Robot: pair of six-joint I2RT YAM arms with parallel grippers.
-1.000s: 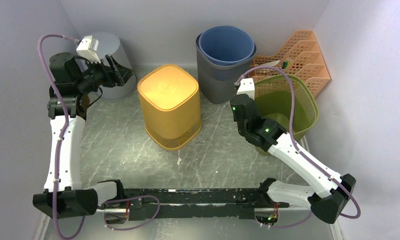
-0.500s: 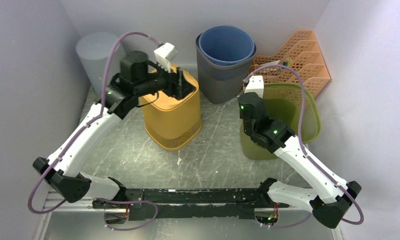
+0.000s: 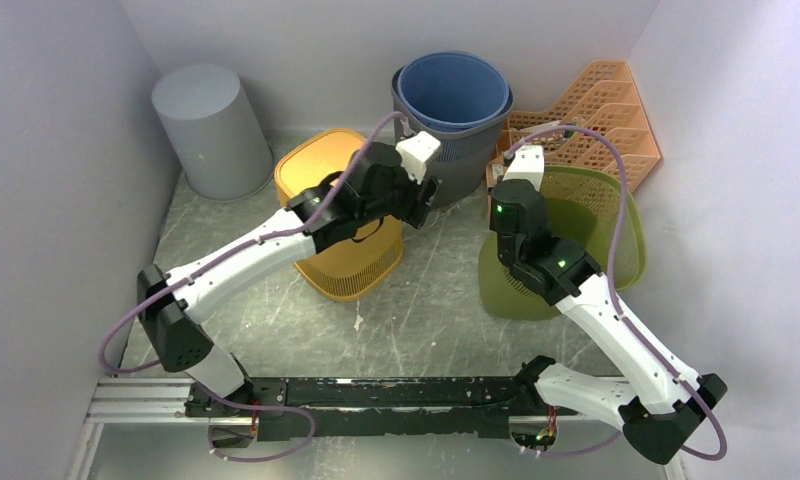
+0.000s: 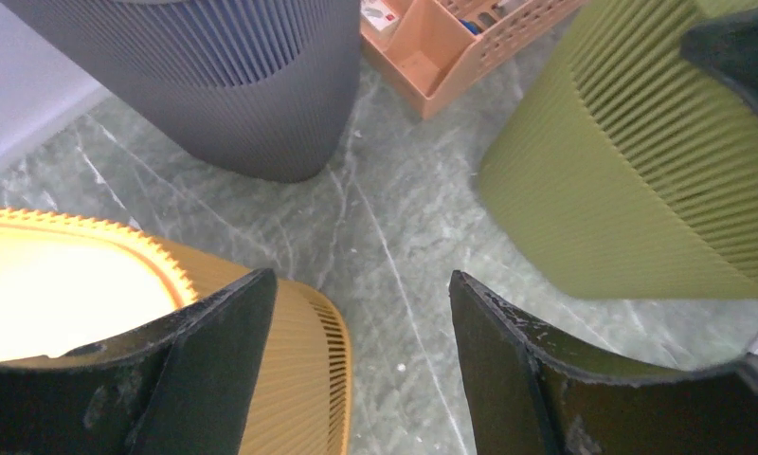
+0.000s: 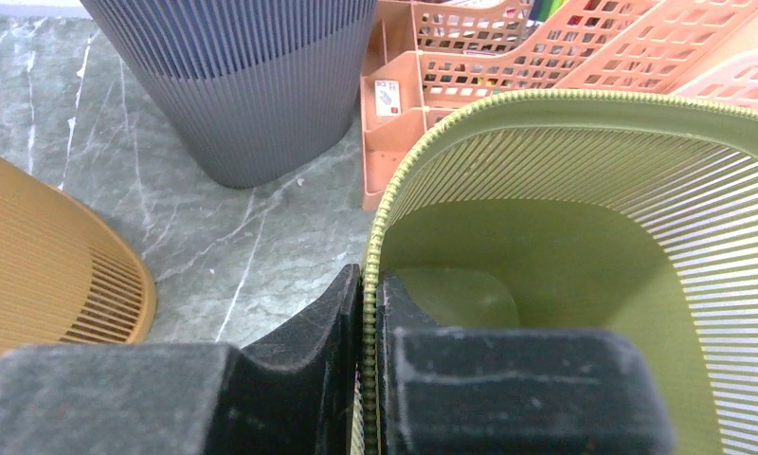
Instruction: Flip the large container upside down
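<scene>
Black fingers of the right gripper (image 5: 366, 284) are pinched shut on the rim of the green basket (image 5: 584, 109), one finger outside the ribbed wall and one inside. That basket, the large container, is held over the right of the marble table (image 3: 426, 290) with its mouth facing up, not turned over, and its base is lifted off the surface. The left gripper (image 4: 361, 294) hangs with its jaws spread wide and nothing between them, above the gap between the yellow basket (image 4: 309, 379) and the green one. Behind that gap stands a grey bin (image 3: 446, 165) with a blue bin (image 3: 454, 90) nested inside. An orange file rack (image 3: 616, 110) is just beside it. A grey cylinder (image 3: 204, 130) stands in the far left corner.
</scene>
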